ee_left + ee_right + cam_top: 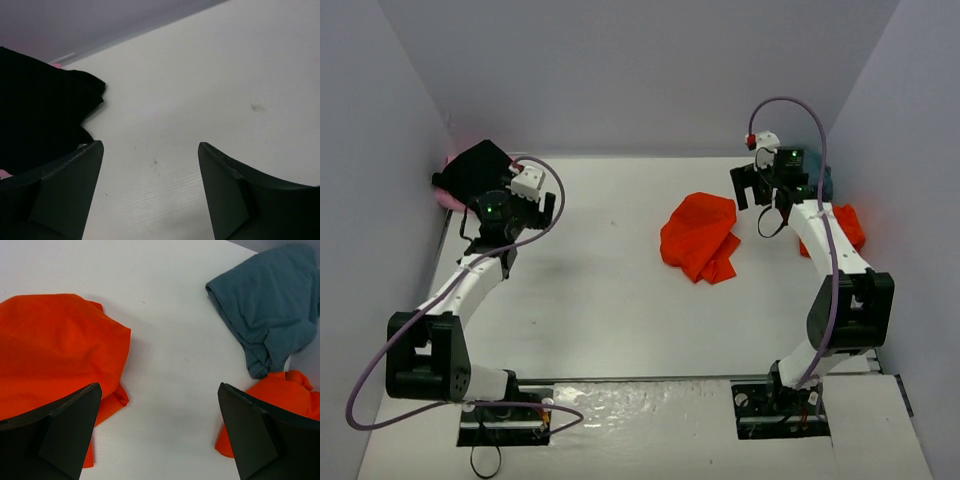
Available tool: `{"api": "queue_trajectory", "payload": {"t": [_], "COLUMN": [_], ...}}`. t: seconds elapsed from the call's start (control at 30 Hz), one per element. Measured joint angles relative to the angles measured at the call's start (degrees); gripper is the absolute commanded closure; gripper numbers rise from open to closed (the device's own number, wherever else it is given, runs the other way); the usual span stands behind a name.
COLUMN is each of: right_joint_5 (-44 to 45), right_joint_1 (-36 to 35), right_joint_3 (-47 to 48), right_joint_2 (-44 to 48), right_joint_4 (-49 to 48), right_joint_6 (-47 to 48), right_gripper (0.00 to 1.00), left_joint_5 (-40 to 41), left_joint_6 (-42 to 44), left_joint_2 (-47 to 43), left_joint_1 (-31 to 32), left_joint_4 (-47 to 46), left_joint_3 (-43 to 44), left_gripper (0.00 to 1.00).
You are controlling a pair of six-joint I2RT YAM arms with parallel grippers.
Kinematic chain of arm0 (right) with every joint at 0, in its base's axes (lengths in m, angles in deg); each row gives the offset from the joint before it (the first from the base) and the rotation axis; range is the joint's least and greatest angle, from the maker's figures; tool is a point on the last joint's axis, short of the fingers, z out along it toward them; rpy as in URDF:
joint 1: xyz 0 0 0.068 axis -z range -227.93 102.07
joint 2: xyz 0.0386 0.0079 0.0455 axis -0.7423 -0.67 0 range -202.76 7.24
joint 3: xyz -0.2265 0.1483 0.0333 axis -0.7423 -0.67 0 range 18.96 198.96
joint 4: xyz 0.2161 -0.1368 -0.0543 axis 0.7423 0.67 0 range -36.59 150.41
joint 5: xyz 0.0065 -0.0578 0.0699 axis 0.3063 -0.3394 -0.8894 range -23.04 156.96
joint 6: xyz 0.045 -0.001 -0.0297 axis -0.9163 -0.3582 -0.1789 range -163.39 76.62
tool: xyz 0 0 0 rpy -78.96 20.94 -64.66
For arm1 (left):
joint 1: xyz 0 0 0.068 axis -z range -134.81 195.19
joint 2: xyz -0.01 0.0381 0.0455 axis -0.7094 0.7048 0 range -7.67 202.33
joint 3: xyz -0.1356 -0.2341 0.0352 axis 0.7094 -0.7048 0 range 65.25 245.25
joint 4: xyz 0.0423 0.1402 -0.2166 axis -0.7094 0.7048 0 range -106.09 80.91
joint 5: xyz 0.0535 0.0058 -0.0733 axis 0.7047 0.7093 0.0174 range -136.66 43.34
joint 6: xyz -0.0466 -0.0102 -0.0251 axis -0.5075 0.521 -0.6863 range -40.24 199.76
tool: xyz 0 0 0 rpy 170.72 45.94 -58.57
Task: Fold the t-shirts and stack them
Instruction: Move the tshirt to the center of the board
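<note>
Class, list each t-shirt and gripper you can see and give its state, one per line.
Middle orange t-shirt: crumpled, unfolded, lying apart from the others.
Right orange t-shirt: bunched, unfolded, beside the teal-grey one.
Teal-grey t-shirt: crumpled, unfolded.
Black t-shirt: bunched in the far left corner.
Pink t-shirt: mostly hidden under the black one.
Left gripper: open, empty.
Right gripper: open, empty.

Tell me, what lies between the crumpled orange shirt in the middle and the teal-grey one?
Only bare white table separates the orange shirt from the teal-grey shirt, shown in the right wrist view.
</note>
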Motion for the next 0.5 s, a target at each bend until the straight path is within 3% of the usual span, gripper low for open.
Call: {"api": "queue_trajectory", "payload": {"t": [0.13, 0.33, 0.5], "right_joint_5": [-1.1, -2.6, -3.9], "right_joint_1": [-0.9, -3.7, -8.3], "right_joint_3": [7.1, 8.5, 8.7], "right_joint_2": [-5.7, -9.8, -12.6], "right_joint_4": [4.9, 9.5, 12.9], "right_joint_6": [0.2, 0.5, 1.6], "right_gripper": [0.00, 0.04, 0.16], "left_joint_5": [-3.3, -8.8, -10.3], "left_joint_6": [2.1, 3.9, 4.3], "left_joint_2": [2.5, 11.9, 15.2], "left_joint_1": [5.6, 11.9, 13.7], "left_joint_4": [11.7, 25.2, 32.5], "left_joint_3": [8.2, 18.7, 23.6], "left_gripper": [0.24, 0.29, 0.27]}}
